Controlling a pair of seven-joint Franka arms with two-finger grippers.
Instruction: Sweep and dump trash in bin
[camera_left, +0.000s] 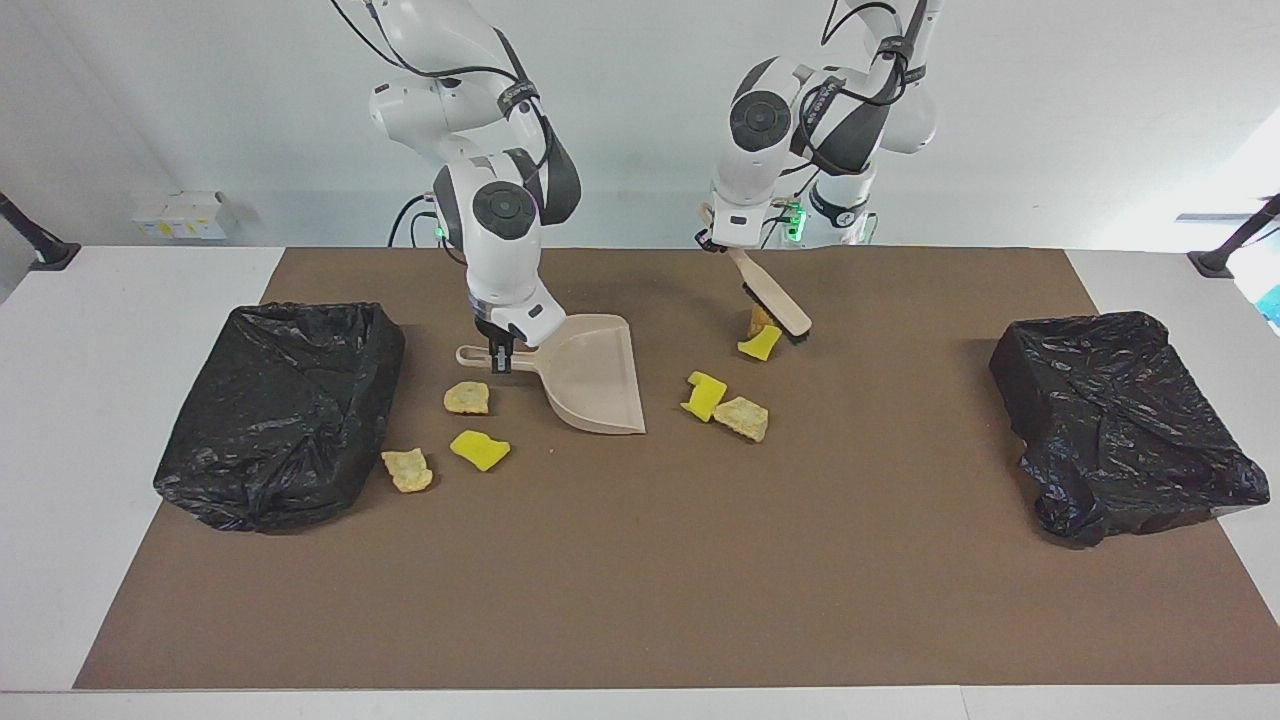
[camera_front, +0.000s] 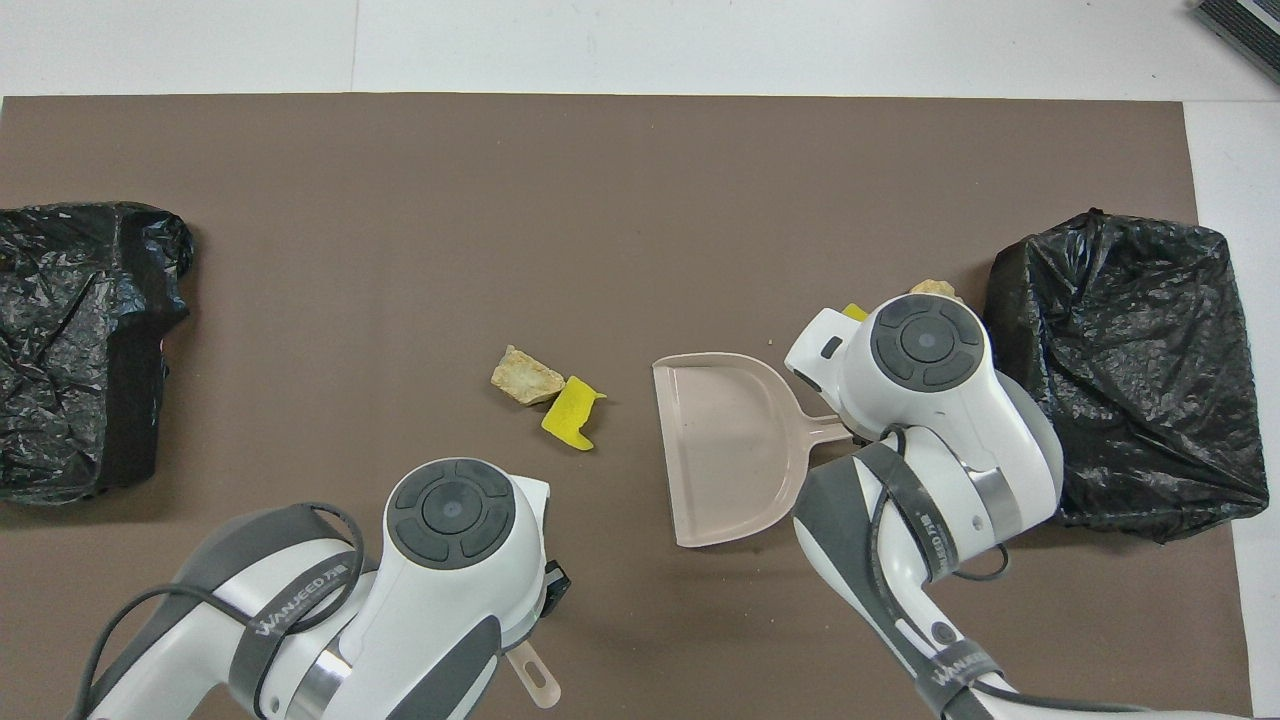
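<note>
Mid-sweep: left tool (camera_left: 712, 243) clamps the brush (camera_left: 770, 295) lifted over two scraps, right tool (camera_left: 499, 352) grips the dustpan (camera_left: 590, 375); next, I reckon, brush scraps panward

Robot lab, not a home or shop. Two white arms (camera_left: 500, 200) w/ loose black cables are mounted at one edge of a white table (camera_left: 120, 320); plain white wall (camera_left: 1050, 100) above them, no furniture or decor. A brown mat (camera_left: 640, 560) covers most of the tabletop as a staged work area, w/ a black-bagged bin (camera_left: 280, 410) at each end. Black clamp stands (camera_left: 35, 240) at the table corners, small white box (camera_left: 180, 215) by the wall.
</note>
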